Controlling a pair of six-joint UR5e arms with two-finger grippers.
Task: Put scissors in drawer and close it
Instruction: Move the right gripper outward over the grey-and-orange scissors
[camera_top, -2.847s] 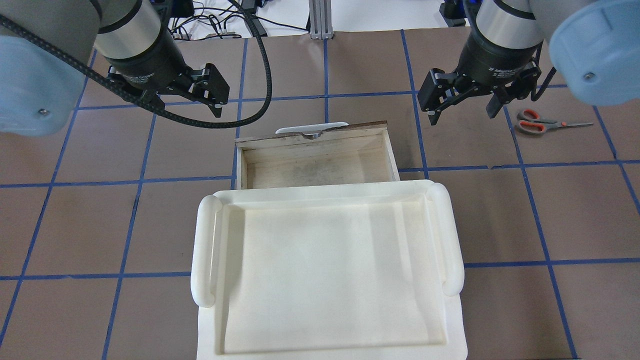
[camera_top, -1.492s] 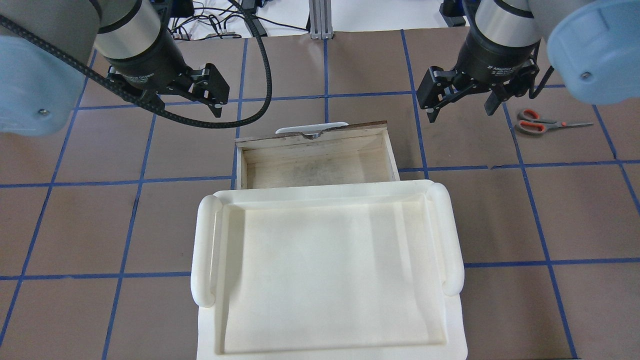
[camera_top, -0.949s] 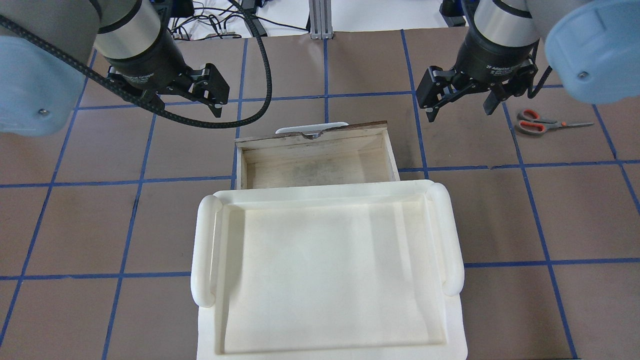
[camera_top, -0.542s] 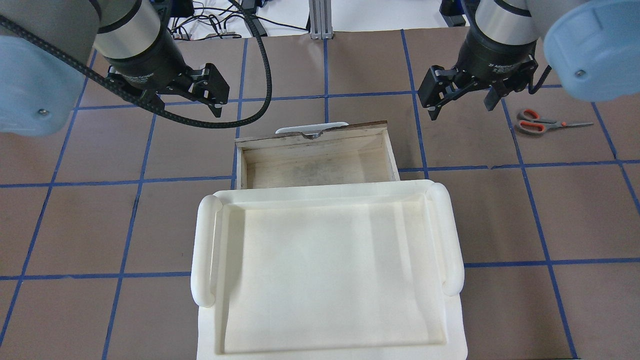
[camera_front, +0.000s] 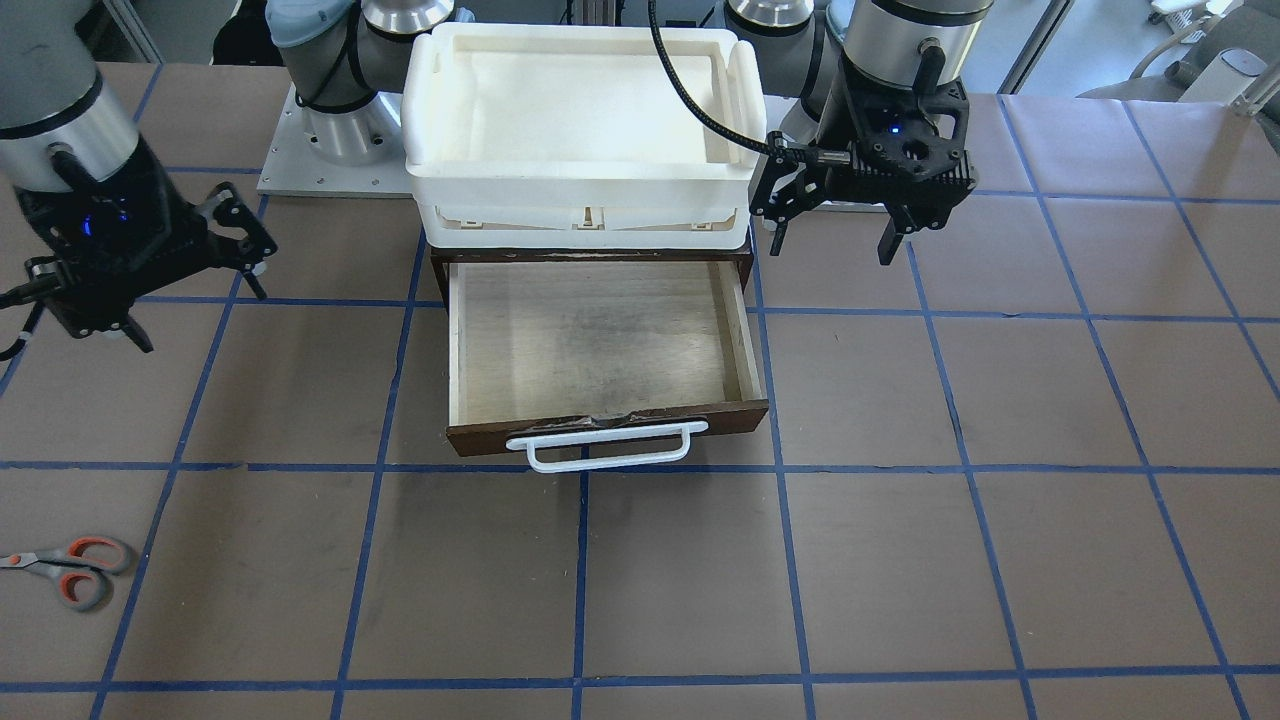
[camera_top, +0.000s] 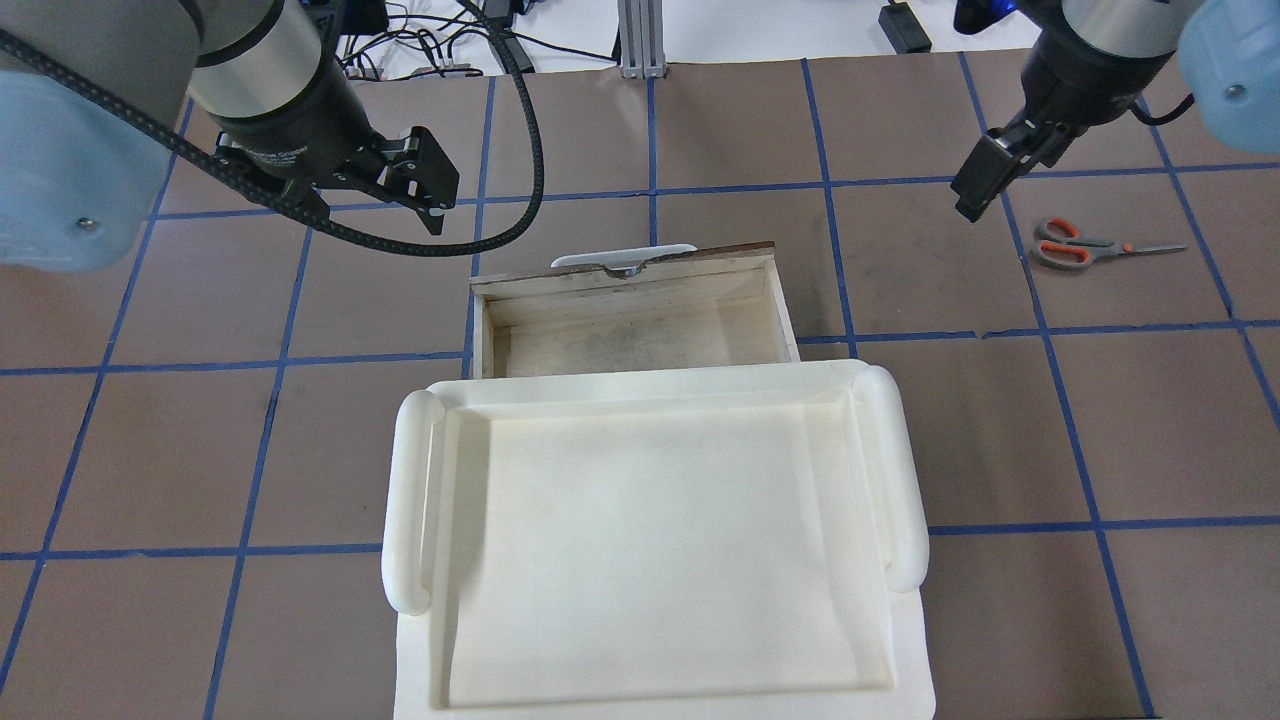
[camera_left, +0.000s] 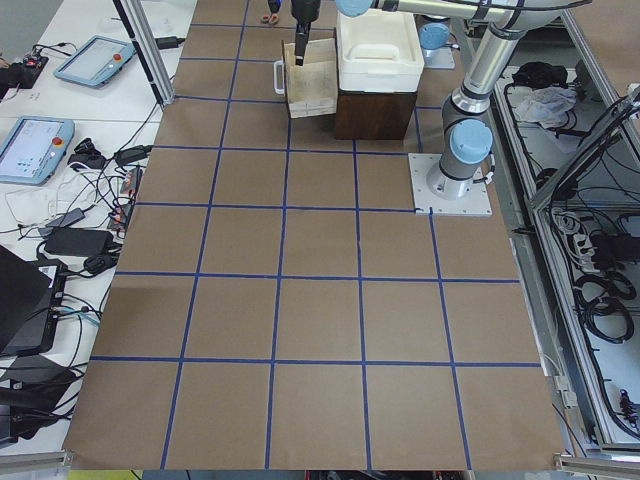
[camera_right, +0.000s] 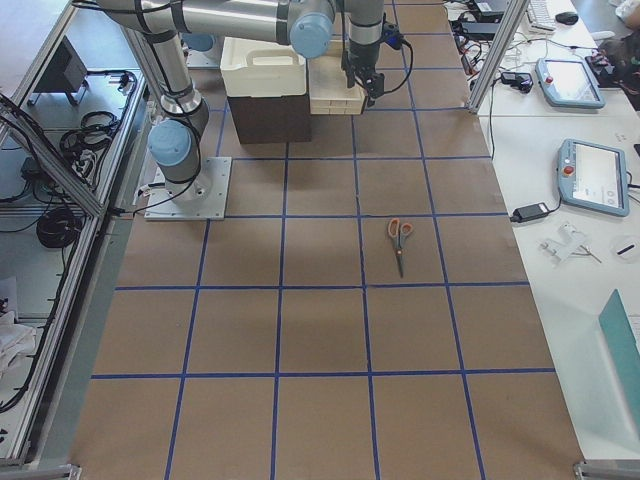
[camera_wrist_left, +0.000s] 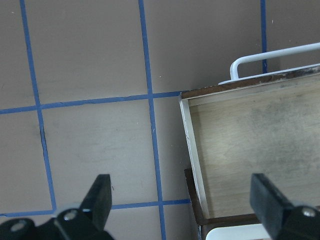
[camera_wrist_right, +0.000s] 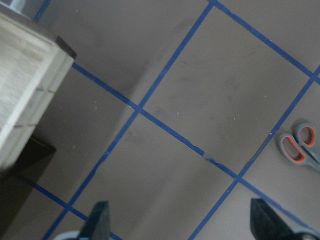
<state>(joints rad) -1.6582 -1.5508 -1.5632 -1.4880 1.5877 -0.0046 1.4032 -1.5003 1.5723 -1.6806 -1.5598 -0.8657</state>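
I am at the reach step: my right claw (camera_wrist_right: 183, 222), jaws apart, hangs near the scissors (camera_wrist_right: 300, 145). Next I must lower over them and pinch. My left claw (camera_wrist_left: 185, 200) hangs empty, jaws apart, beside the open drawer (camera_wrist_left: 250, 150).

The silver-grey left arm (camera_top: 255, 60) and right arm (camera_top: 1115, 20) have pale blue joint caps (camera_top: 60, 190), black wrists, and one ribbed black cable (camera_top: 430, 248).

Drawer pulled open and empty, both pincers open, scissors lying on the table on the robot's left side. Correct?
No: the scissors lie on the robot's right side, as the overhead view shows. The drawer is open and empty; the left pincer and right pincer are open.
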